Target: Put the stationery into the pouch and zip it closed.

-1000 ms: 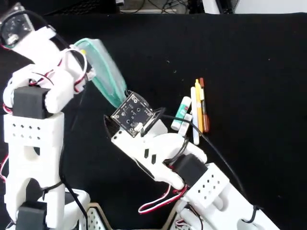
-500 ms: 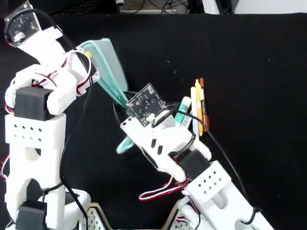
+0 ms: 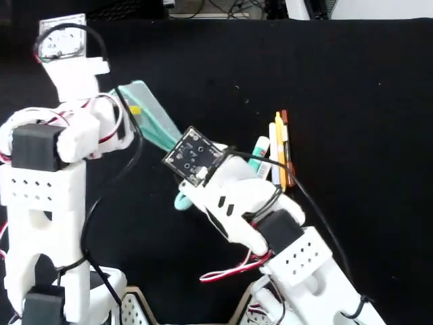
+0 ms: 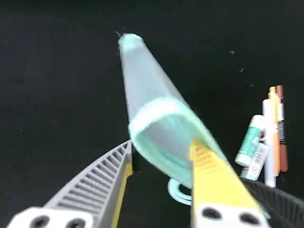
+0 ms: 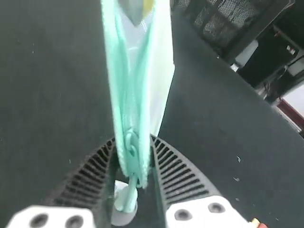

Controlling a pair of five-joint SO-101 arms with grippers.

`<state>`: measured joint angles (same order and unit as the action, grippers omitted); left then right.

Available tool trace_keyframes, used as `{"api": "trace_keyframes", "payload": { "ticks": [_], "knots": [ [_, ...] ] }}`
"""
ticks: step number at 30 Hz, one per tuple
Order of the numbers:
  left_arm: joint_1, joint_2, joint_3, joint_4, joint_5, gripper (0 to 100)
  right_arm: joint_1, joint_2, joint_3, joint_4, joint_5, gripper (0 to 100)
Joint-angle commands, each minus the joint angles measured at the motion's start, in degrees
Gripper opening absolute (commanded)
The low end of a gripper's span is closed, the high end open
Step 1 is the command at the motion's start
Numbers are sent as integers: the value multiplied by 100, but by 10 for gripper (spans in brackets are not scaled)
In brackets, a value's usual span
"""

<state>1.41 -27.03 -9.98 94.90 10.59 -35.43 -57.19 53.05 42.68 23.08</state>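
Observation:
The translucent teal pouch (image 3: 150,115) hangs above the black table between the two arms. My left gripper (image 4: 161,147) is opening at the pouch near its open mouth (image 4: 159,135), with the yellow finger (image 4: 213,180) on one side and the grey finger (image 4: 107,183) on the other. My right gripper (image 5: 133,142) is shut on the pouch's zipper edge (image 5: 128,118), and a teal pull loop (image 3: 180,200) dangles below it. The stationery lies on the table beside the right arm (image 3: 233,200): several pens (image 3: 282,149) and a small tube (image 3: 258,153).
The left arm's white tower (image 3: 40,203) stands at the table's near left. A black cable (image 3: 318,217) runs along the right arm. Open black table (image 3: 358,101) lies to the right of the pens and at the back.
The left arm's wrist has turned, tilting the pouch. The right gripper has closed on the pouch's edge, and the teal pull loop has come into sight beneath it.

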Motion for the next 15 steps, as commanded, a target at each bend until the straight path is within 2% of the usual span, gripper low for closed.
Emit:
{"api": "trace_keyframes", "payload": {
  "ticks": [1, 7, 15],
  "knots": [
    [-154, -88, -699, 378, -448, 220, 62, -31, -681, 510, 360, 11],
    [-198, -88, -1279, 589, -1143, 220, 70, -31, -1332, 1222, 791, 11],
    [-198, -88, -664, 589, -1582, 220, 88, 22, -2009, 1837, 1037, 11]
  ]
}}
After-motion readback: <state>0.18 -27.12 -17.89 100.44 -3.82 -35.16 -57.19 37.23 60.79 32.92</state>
